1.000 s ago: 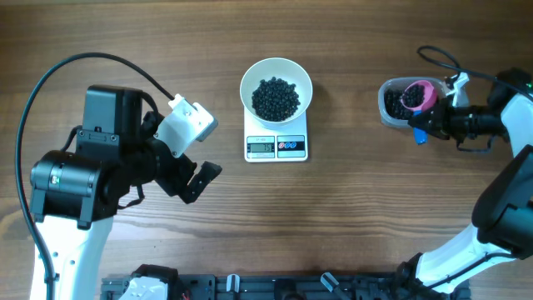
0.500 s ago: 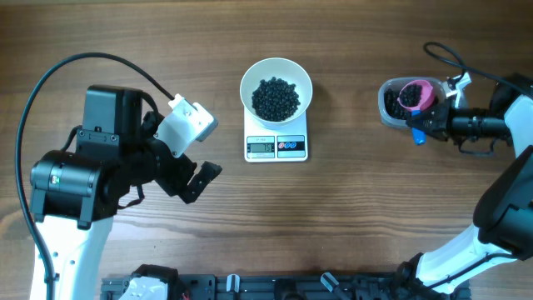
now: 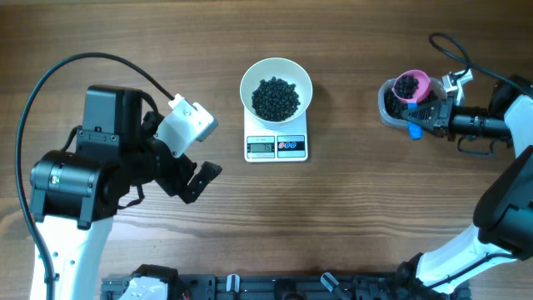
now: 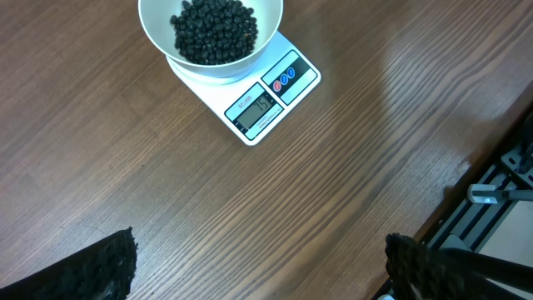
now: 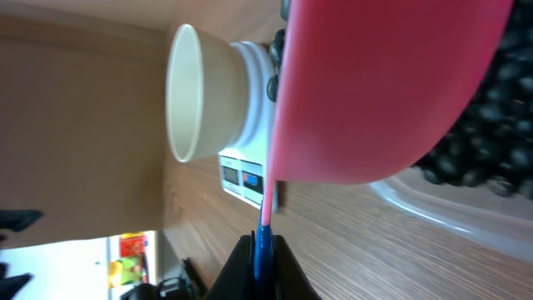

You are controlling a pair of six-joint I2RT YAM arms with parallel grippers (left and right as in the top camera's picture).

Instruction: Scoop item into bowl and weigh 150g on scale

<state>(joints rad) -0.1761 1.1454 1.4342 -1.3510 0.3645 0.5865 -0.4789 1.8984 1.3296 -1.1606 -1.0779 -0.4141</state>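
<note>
Scoop point(image 3: 423, 83) of pellets point(image 3: 407, 85) higher over tub point(image 3: 386, 106)

I read this as a robotics lab bench: brown wood-grain tabletop point(image 3: 375, 217), black metal rail point(image 3: 275, 287) along its near edge, my white-and-black left robot arm point(image 3: 83, 179) and right robot arm point(image 3: 500, 208), looping black cable point(image 3: 83, 57), small flat white rectangular kitchen scale point(image 3: 276, 146) set out.

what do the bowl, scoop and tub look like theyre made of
Bowl: white, smooth, faintly glossy; ceramic or plastic, cannot tell.
Scoop: pink cup, blue handle, smooth and opaque; likely plastic.
Tub: see-through with a rounded rim; likely clear plastic.
</note>
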